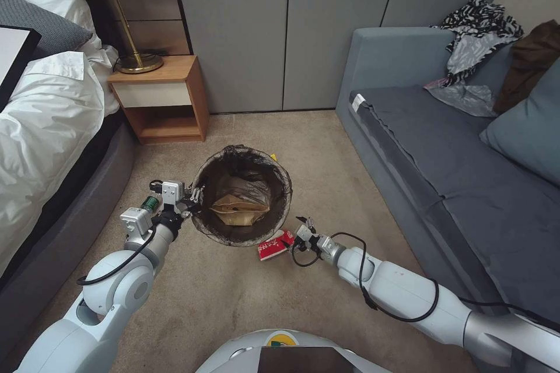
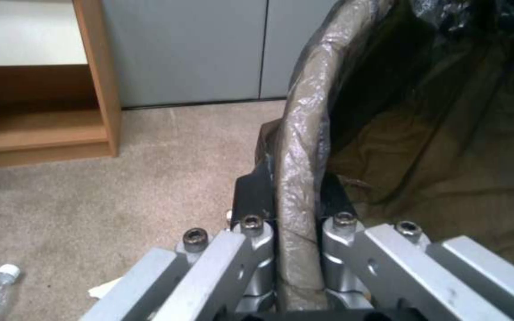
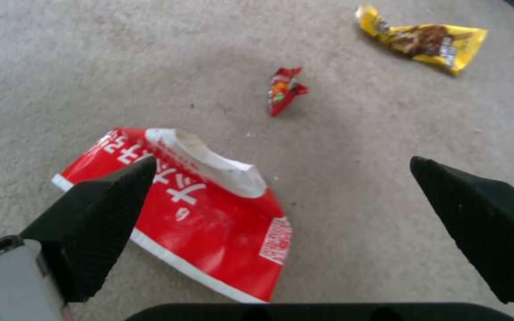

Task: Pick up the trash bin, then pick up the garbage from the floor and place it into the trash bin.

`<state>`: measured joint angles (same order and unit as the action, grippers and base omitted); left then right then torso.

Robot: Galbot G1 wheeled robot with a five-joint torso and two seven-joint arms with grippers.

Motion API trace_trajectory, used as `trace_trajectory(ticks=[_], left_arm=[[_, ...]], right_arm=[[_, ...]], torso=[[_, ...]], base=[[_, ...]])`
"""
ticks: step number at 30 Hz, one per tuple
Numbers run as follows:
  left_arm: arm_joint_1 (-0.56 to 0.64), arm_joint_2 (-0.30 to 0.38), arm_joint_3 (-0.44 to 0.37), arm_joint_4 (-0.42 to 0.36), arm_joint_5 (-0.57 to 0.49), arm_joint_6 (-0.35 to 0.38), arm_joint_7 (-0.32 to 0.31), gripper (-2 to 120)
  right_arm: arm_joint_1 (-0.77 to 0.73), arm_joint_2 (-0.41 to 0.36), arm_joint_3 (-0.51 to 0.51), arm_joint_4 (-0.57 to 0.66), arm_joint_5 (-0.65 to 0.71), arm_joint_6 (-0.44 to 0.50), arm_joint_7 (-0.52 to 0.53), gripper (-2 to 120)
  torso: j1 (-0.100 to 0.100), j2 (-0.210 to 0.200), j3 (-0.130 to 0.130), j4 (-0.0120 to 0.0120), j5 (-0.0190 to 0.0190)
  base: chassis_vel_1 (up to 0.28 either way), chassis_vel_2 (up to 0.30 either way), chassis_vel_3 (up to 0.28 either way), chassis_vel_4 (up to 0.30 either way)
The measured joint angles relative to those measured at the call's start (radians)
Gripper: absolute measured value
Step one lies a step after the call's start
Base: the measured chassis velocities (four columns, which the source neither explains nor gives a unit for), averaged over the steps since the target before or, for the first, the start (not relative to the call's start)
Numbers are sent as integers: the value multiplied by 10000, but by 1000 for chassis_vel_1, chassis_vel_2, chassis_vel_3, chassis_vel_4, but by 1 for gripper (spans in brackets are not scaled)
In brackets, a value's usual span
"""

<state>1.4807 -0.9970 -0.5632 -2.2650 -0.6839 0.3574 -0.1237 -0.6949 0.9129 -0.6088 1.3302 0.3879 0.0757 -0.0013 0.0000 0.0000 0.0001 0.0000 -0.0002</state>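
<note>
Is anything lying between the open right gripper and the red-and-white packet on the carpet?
Nothing visible. The right gripper hangs open over the red-and-white packet, with bare carpet around it. The left gripper grips the trash bin rim beside it.

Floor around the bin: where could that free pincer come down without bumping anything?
Bare carpet lies between the sofa and the trash bin, and nearer the robot. It is crowded by the right pincer: the red-and-white packet lies under it, with the small red wrapper and yellow wrapper beyond.
</note>
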Motion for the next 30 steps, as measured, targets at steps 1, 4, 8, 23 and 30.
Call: trace_trajectory(ticks=[1,4,8,23,30], left_arm=[[0,0,0,0,0,0,0,4],[5,-13,-10,-25,2,0,0,4],[17,-3,-36,-51,-4,-1,-6,4],[30,8,-66,-116,-18,-4,-42,4],[19,10,-46,-96,-22,-8,-41,4]], right_arm=[[0,0,0,0,0,0,0,100],[180,144,-282,-162,66,12,-22,100],[308,245,-553,-256,165,29,-61,100],[374,502,-788,-500,179,88,41,100],[327,531,-810,-779,98,186,-15,100]], torso=[[0,0,0,0,0],[0,0,0,0,1],[0,0,-1,0,1],[0,0,-1,0,1],[0,0,-1,0,2]], base=[[0,0,0,0],[0,0,0,0],[0,0,0,0],[0,0,0,0],[0,0,0,0]])
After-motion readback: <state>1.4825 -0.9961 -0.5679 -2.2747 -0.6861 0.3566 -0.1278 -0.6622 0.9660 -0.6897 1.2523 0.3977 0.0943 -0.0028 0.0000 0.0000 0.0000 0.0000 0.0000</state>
